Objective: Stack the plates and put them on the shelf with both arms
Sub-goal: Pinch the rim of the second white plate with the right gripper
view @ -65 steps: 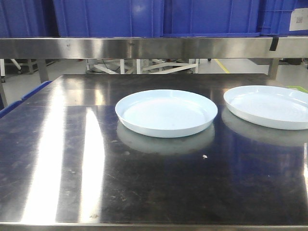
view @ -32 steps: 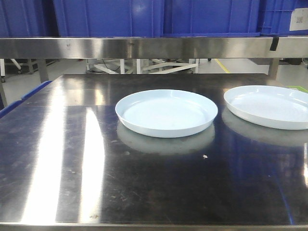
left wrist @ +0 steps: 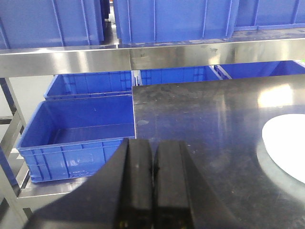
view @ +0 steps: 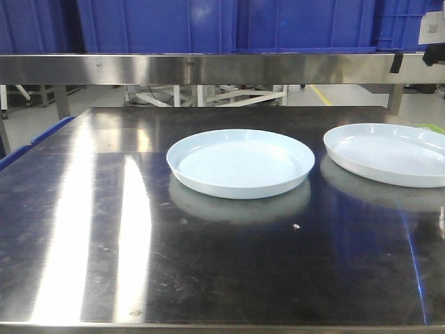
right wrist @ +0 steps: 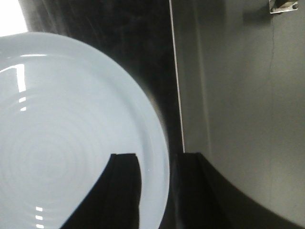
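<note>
Two white plates lie apart on the steel table (view: 139,229). One plate (view: 240,163) is in the middle and the other plate (view: 389,153) is at the right edge. The right gripper (right wrist: 155,157) hangs open over the right plate (right wrist: 62,143). It straddles that plate's rim, with one finger (right wrist: 125,181) over the dish and the other finger (right wrist: 190,186) outside it. At the table's left side the left gripper (left wrist: 152,148) is shut and empty. A plate's edge (left wrist: 286,148) shows far to its right.
The steel shelf (view: 208,68) crosses above the table's far side and carries blue bins (view: 229,24). More blue bins (left wrist: 76,129) stand low at the table's left. The table's right edge (right wrist: 176,95) drops to grey floor (right wrist: 238,95) just beside the right plate.
A small dark part has come into the front view at the upper right edge, by the shelf. Both plates lie where they were.
</note>
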Tool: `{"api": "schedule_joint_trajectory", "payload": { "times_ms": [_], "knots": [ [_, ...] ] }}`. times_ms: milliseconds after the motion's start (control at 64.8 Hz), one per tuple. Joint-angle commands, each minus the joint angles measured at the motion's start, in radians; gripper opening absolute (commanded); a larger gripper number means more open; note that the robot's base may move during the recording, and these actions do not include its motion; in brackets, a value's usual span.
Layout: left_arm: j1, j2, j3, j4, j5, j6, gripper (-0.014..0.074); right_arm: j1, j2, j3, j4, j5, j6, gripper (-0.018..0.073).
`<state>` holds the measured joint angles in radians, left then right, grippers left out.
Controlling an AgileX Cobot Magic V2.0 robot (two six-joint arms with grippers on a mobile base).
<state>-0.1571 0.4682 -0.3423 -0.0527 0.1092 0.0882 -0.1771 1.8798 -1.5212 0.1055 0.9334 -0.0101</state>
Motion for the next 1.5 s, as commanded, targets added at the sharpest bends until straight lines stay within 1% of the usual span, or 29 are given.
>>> {"api": "schedule_joint_trajectory", "payload": {
  "times_ms": [0,293,509,786,1480],
  "knots": [
    [0.003,0.002,-0.029,0.001,-0.079,-0.007,0.0082,-0.004,-0.021,-0.061,0.007,-0.006,-0.028,0.0323],
    [0.003,0.002,-0.029,0.001,-0.079,-0.007,0.0082,-0.005,0.016,-0.062,0.007,0.000,-0.065,0.0323],
    [0.003,0.002,-0.029,0.001,-0.079,-0.007,0.0082,-0.005,0.016,-0.062,0.007,-0.003,-0.068,0.0323],
    [0.003,0.002,-0.029,0.001,-0.079,-0.007,0.0082,-0.028,0.016,-0.062,0.007,-0.004,-0.069,0.0323],
    [0.003,0.002,-0.029,0.001,-0.079,-0.007,0.0082,-0.022,0.051,-0.060,0.008,0.002,-0.069,0.0321]
  ]
}}
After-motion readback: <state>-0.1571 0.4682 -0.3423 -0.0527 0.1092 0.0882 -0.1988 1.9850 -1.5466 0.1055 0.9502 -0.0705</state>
